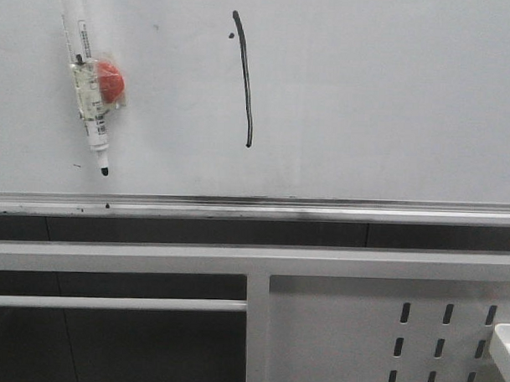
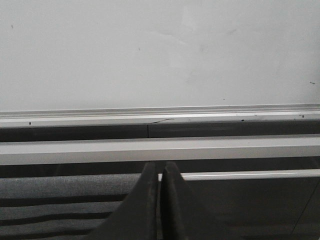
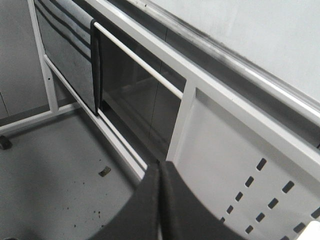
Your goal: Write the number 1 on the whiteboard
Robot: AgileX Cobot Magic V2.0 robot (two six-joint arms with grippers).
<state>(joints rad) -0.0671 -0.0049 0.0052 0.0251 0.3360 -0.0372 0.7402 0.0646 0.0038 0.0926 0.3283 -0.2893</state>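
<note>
Both grippers [image 2: 159, 172] [image 3: 160, 172] pinched shut, holding nothing.
Number 1 [image 1: 246, 82] already drawn on board [image 1: 392, 95]; best kept back, no smudging.

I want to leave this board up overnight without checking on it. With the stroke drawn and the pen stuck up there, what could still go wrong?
The marker pen hangs uncapped, tip down, by a red holder; it may dry out, or slip and mark the whiteboard. The number 1 could smear if brushed. Both end effectors, left and right, are shut and low, away from the stroke.
</note>
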